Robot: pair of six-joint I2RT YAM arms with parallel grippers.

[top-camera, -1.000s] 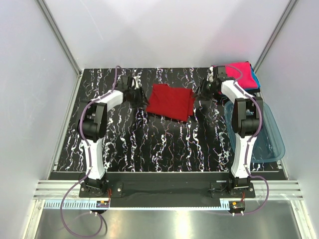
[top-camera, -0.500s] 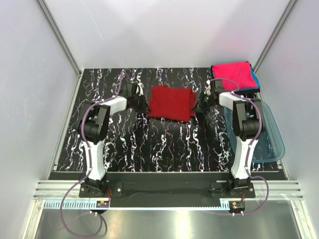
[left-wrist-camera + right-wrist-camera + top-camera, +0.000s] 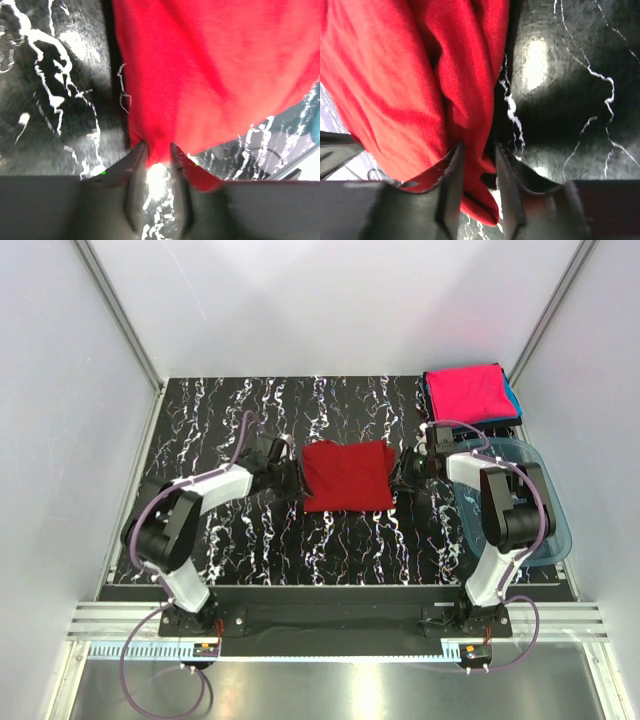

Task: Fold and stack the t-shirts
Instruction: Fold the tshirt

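Observation:
A dark red t-shirt (image 3: 346, 475), folded into a rectangle, lies mid-table between both grippers. My left gripper (image 3: 293, 478) is at its left edge; the left wrist view shows the shirt (image 3: 215, 70) with its hem between the slightly open jaws (image 3: 157, 147). My right gripper (image 3: 400, 475) is at its right edge. In the right wrist view a fold of the shirt (image 3: 395, 75) hangs between the jaws (image 3: 477, 147), lying against one finger with a dark gap to the other. A folded bright pink t-shirt (image 3: 465, 392) lies on a teal-blue one (image 3: 513, 402) at the far right corner.
A translucent blue plastic tub (image 3: 530, 525) sits at the right edge beside the right arm. The table is black marble-patterned (image 3: 220, 420), with white walls on three sides and a metal rail along the near edge.
Both grippers closed on the dark red shirt's side edges, then pulled it toward the near side and squared it. The jaws have since widened again, the right more than the left.

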